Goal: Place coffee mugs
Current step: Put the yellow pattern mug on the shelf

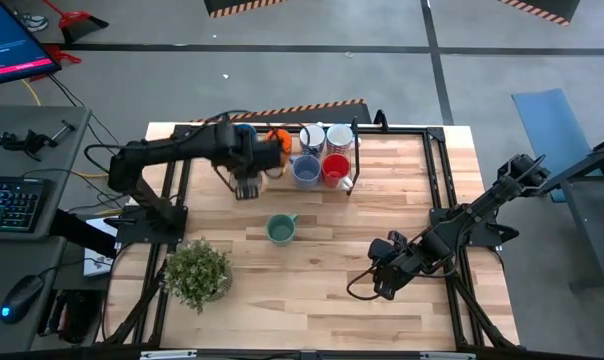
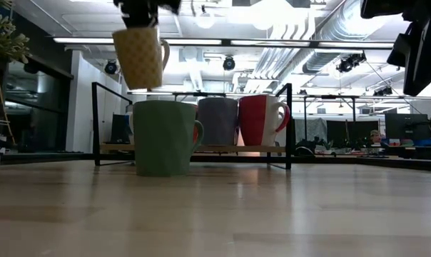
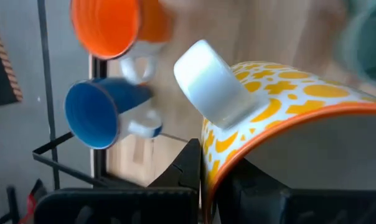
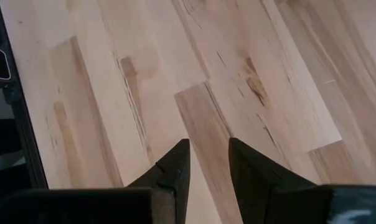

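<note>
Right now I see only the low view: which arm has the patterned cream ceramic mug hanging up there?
Observer: The left claw, shut on the rim of the patterned cream ceramic mug.
Operator: Anything behind the green ceramic mug?
Observer: Yes, a glossy orange ceramic mug and a blue ceramic mug, at the left of the far mug row.
Operator: And the right arm?
Observer: The right claw is open and empty above the bare wooden table, near its right side.

left hand (image 1: pixel 246 186) clamped, right hand (image 1: pixel 382 281) parted
</note>
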Robot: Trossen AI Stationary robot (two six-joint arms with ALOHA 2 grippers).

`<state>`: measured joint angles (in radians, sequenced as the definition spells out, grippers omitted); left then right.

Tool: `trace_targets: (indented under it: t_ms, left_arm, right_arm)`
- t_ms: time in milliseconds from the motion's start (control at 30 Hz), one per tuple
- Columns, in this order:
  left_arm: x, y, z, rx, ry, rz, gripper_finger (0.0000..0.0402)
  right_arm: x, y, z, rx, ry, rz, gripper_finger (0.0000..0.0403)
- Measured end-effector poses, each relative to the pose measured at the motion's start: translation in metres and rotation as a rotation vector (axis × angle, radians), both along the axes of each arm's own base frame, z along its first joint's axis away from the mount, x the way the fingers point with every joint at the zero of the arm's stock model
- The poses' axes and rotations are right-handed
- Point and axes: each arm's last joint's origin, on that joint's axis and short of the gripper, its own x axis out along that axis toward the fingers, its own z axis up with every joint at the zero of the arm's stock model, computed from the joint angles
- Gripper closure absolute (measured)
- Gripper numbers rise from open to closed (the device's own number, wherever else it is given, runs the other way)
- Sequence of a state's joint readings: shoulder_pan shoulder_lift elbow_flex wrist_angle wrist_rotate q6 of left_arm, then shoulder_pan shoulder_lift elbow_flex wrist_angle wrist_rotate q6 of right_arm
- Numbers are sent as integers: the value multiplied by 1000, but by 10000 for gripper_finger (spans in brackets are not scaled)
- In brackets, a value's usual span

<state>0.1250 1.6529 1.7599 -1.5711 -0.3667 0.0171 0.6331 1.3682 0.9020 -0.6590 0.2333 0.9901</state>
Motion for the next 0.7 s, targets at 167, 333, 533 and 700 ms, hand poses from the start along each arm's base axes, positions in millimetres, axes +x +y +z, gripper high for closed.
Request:
trace_targets:
  t_ms: [167,333,533,700]
  left_arm:
    - [-2,30,-15,-25,84,23,394]
    - [-2,45,-35,-41,119,32,394]
    - [-2,55,-59,-55,139,25,394]
    - [-6,64,-76,-63,166,30,394]
  right_arm:
    - [1,0,0,4,-6,0,314]
    - [1,0,0,5,-6,0,314]
    - [1,1,0,7,-8,0,314]
    - [1,1,1,9,-11,0,314]
